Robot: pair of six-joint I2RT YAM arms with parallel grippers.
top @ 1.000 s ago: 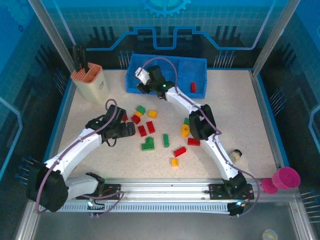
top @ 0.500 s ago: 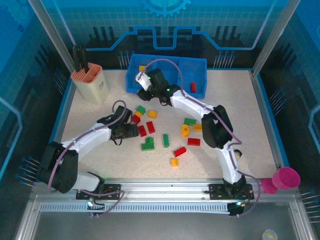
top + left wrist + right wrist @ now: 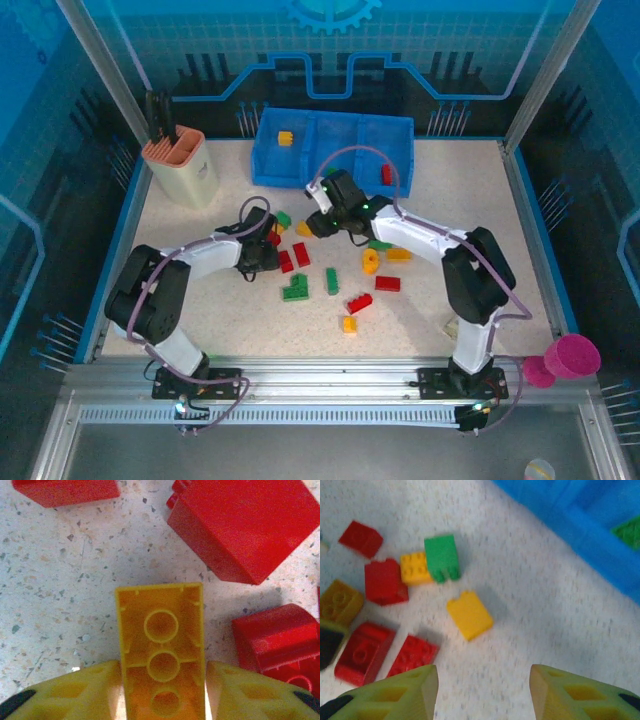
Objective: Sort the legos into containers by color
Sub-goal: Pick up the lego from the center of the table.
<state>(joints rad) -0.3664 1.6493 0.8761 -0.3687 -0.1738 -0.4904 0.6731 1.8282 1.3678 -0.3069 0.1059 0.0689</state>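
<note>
The orange brick [image 3: 161, 645] lay on the table [image 3: 60, 580] with its hollow underside up. The left gripper [image 3: 162, 669] was closing on it, with one finger [image 3: 75, 695] beside each long flank. Room around it was small. A large red brick [image 3: 242, 527] stood just ahead to the right, and a second red brick [image 3: 275, 640] lay just beside its right flank, both cut by the frame. On its left side the speckled surface was open.

From above, the loose legos [image 3: 331, 281] were scattered in the middle of the table, well apart from its edges. The blue tray [image 3: 275, 175] stood at the far edge. Its left compartment held a yellow piece [image 3: 285, 137] and its right one a red piece [image 3: 386, 174]. The right gripper [image 3: 314, 224] hung between the tray and the cluster, jaws half open and holding nothing. In its own camera a yellow block [image 3: 469, 615] lay just ahead of it, with open surface up to the tray wall.

A green piece [image 3: 627, 530] showed in the tray, blurred and at the frame edge; I could not tell which compartment. In the top view the left gripper covered the orange brick almost wholly, and the right arm crossed over a green brick [image 3: 380, 243]. The beige holder [image 3: 180, 165] stood at the far left and the pink cup [image 3: 572, 355] at the near right.
</note>
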